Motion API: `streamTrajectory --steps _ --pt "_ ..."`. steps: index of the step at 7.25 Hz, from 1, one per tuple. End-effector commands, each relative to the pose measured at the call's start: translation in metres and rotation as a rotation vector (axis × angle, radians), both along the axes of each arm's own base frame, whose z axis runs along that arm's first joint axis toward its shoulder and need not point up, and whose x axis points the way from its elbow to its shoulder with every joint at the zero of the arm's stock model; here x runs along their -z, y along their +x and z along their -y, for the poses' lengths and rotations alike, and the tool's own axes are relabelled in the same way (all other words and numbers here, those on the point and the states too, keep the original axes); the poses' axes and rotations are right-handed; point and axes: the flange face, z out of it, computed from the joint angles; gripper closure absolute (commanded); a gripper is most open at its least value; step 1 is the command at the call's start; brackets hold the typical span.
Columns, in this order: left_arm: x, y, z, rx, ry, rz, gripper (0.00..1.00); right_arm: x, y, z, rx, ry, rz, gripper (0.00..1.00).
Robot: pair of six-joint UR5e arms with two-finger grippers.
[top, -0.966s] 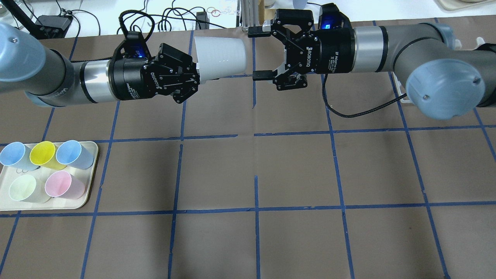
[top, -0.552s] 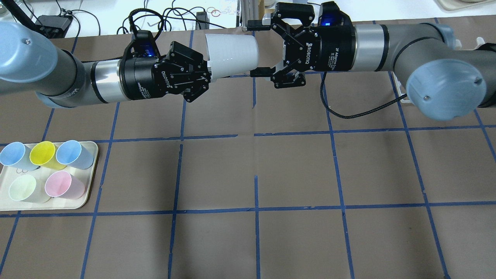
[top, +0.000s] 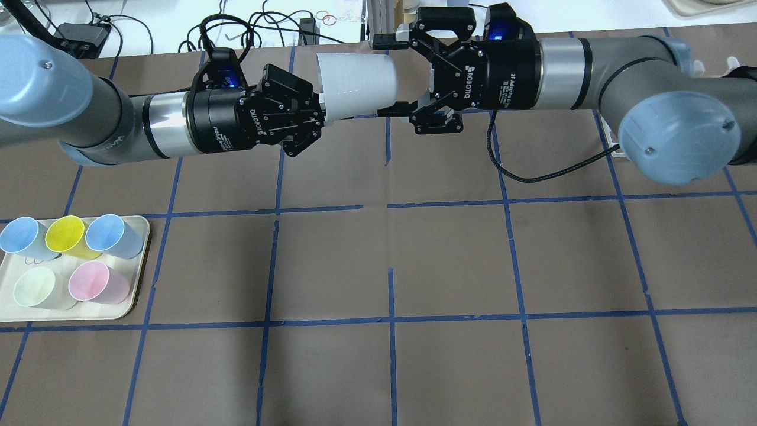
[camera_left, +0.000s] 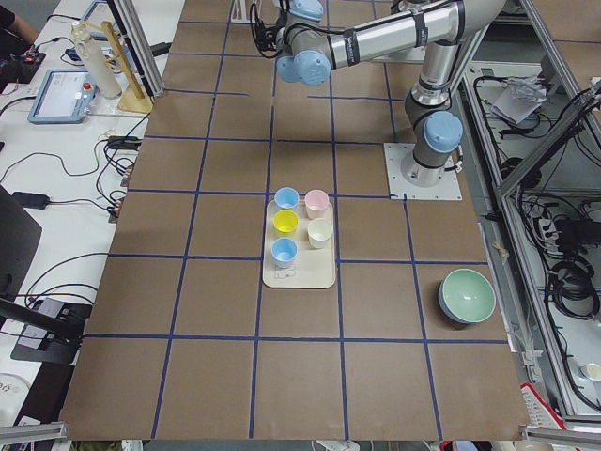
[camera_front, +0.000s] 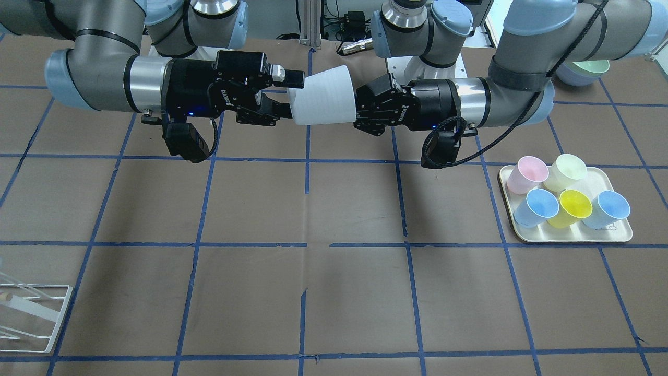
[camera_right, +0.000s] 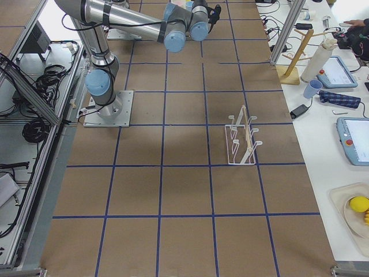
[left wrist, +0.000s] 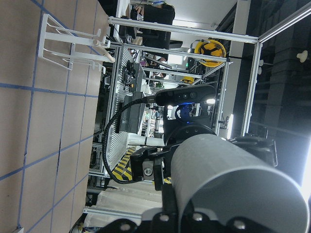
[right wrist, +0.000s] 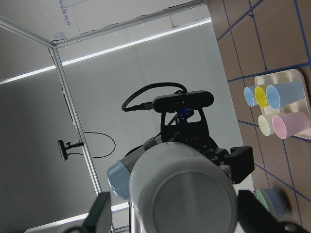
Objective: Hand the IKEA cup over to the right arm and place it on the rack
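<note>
Because my left gripper [top: 320,113] has carried the IKEA cup [top: 355,86] sideways in the last 1 second, its closed bottom now sits between the 2 spread fingers [top: 384,42] of my right gripper [top: 384,76]. My left gripper pinches the rim tight. I think my right squeeze comes next. The cup lies sideways in the air, long way running gripper to gripper, mouth toward my left.
</note>
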Motion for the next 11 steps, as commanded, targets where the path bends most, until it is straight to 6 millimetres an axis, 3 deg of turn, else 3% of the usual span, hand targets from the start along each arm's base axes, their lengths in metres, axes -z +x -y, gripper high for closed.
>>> streamTrajectory --steps 1,2,3,4,5,6,9,11 --pt "-0.004 0.000 -0.001 -0.001 -0.005 0.001 1.00 -0.001 0.000 -0.001 0.000 0.025 0.002 0.66" --pt "-0.005 0.000 -0.001 -0.001 -0.005 0.001 1.00 -0.001 0.000 -0.001 0.000 0.030 0.002 0.78" --pt "-0.004 0.000 -0.001 -0.001 -0.004 0.001 0.74 -0.002 -0.001 0.001 0.002 0.022 0.002 0.90" --pt "-0.004 0.000 -0.001 -0.004 -0.003 0.000 0.58 -0.002 -0.001 0.001 0.001 0.016 0.000 0.98" --pt "-0.004 0.000 -0.001 -0.004 -0.001 0.000 0.16 -0.003 -0.001 0.001 0.001 0.011 0.000 1.00" --pt "-0.006 0.000 -0.002 -0.003 0.019 -0.001 0.00 -0.003 -0.001 0.002 0.001 0.011 0.000 1.00" --pt "-0.024 0.003 0.003 0.005 0.042 0.005 0.00 -0.009 -0.011 0.009 0.021 -0.002 -0.001 1.00" --pt "-0.046 0.005 0.011 0.007 0.070 0.010 0.00 -0.018 -0.035 0.020 0.065 -0.020 -0.009 1.00"
